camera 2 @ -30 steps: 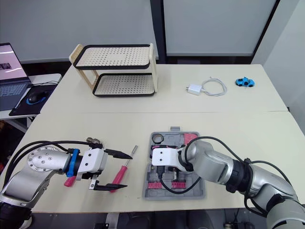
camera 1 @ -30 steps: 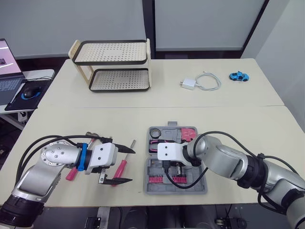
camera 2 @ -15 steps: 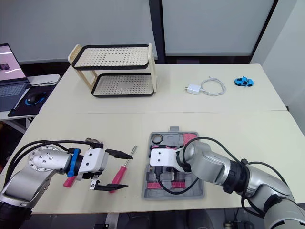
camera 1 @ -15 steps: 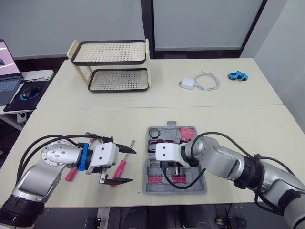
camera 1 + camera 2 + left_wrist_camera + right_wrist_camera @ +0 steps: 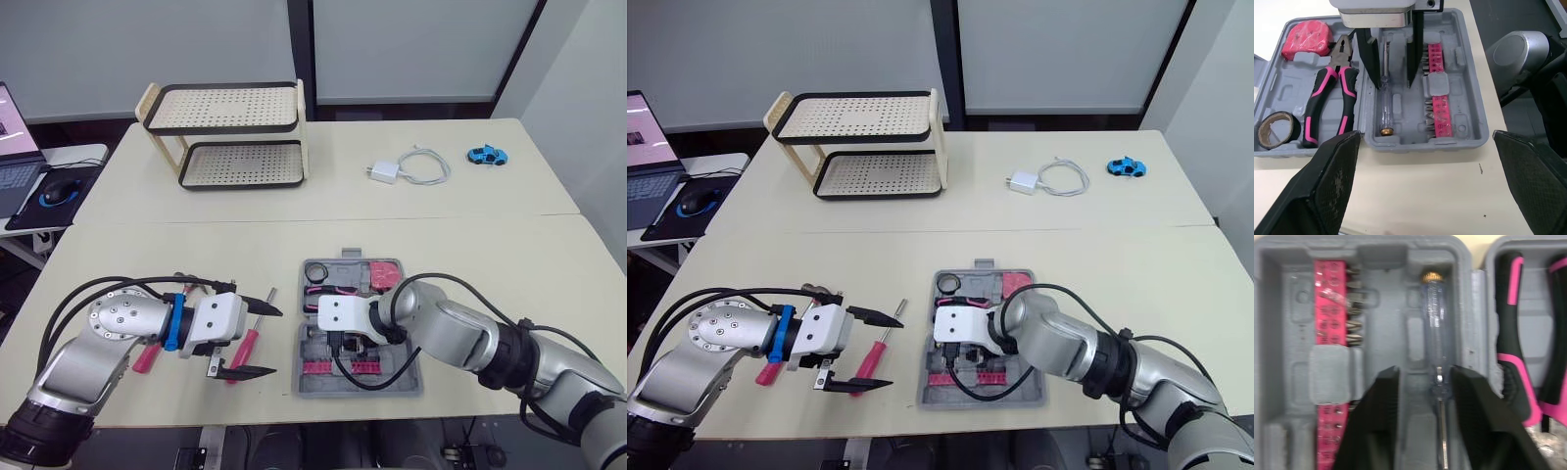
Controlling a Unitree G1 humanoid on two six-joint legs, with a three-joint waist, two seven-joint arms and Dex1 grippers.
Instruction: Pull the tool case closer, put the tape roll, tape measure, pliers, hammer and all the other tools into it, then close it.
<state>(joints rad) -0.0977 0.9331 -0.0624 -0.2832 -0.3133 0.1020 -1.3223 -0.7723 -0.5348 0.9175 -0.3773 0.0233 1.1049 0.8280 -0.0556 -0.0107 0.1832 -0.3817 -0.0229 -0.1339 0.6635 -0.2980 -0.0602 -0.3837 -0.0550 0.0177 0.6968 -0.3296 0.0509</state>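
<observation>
The grey tool case (image 5: 407,380) lies open at the table's front. It holds a black tape roll (image 5: 315,270), a pink tape measure (image 5: 385,273), pink-handled pliers (image 5: 1327,105), pink bit strips (image 5: 1437,105) and a clear-handled screwdriver (image 5: 1436,328). My right gripper (image 5: 351,345) is open and reaches down into the case, one finger (image 5: 1367,58) on each side of that screwdriver's shaft. To the case's left my left gripper (image 5: 250,338) is wide open well above a pink-handled screwdriver (image 5: 246,348) on the table. A hammer (image 5: 145,356) with a pink handle lies partly under the left arm.
A two-tier perforated rack (image 5: 230,132) stands at the back left. A white charger with cable (image 5: 411,168) and a blue toy car (image 5: 488,155) lie at the back right. A laptop and mouse (image 5: 59,191) sit on a side table to the left.
My right gripper has edged slightly to the left inside the case. The left gripper and the tools on the table have stayed where they were.
</observation>
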